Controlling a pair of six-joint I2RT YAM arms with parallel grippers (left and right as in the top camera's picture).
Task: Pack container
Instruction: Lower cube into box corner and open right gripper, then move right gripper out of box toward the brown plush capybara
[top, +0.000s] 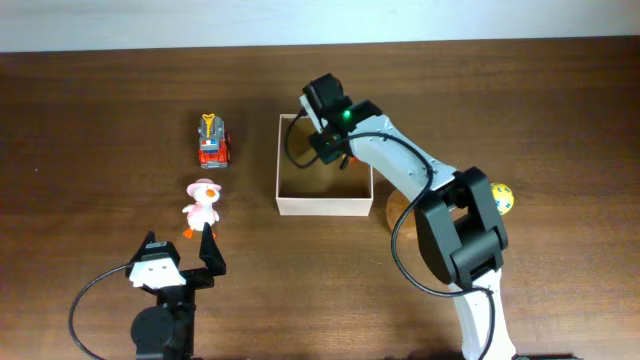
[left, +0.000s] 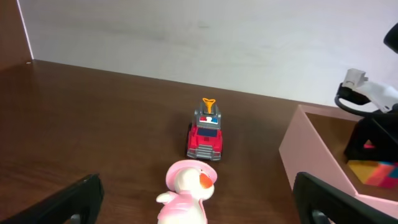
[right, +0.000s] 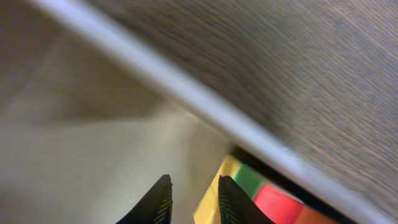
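Quick status from my end of the rig. Nearest me, on the left, the left hand (top: 178, 248) hovers well above the surface (top: 90, 150) with its fingers spread wide and nothing in them. Just beyond it stands the little duck in the pink hat (top: 203, 207), and further back from that the red toy truck (top: 212, 143). Neither one is touching the hand or each other.

The container (top: 322, 206) sits right of the toys, about mid-surface, open side up. The right arm reaches over from the right and dips into its far side. On the wrist cam the right hand (right: 194, 182) has its fingers pinched nearly together and I can't see anything between them. A multicoloured block (right: 273, 202) lies on the box floor just past the fingertips, close to the wall. Way off to the right, outside the box, there's a yellow ball (top: 502, 198).

My read: one item is in, and four are left to pack. Next the right arm needs to lift straight up so it clears the thin wall. The left hand is lined up on the duck, so it wants to ease forward and close around the body
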